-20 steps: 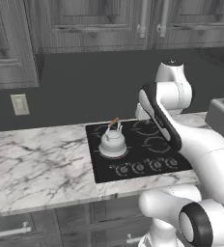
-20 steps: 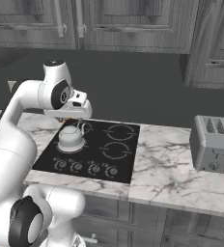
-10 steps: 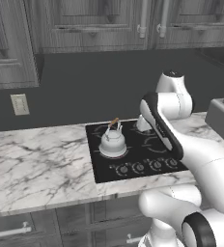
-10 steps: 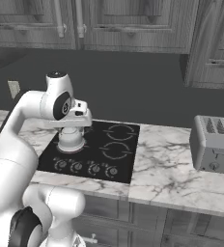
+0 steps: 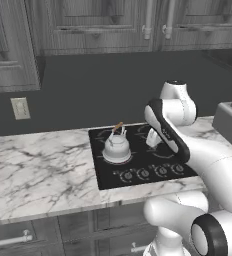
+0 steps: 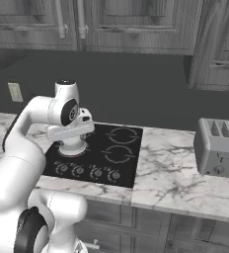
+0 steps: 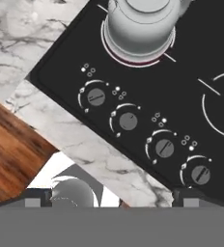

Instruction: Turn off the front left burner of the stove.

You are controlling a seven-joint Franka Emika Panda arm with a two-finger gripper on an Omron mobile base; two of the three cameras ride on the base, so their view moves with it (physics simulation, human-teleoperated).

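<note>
Whether the gripper (image 5: 152,140) is open or closed cannot be told; it hangs above the stove (image 5: 153,165). Below it runs a row of knobs (image 7: 128,121), and beyond them a kettle (image 7: 140,26) covers the front left burner (image 7: 133,61), red glow at its rim.

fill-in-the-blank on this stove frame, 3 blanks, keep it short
1. The kettle sits on the front ____ burner of the stove.
2. The row along the stove's front edge has ____ knobs.
3. The rim under the kettle glows ____.
4. The toaster stands on the ____ counter.

Missing words: left; four; red; marble
</note>
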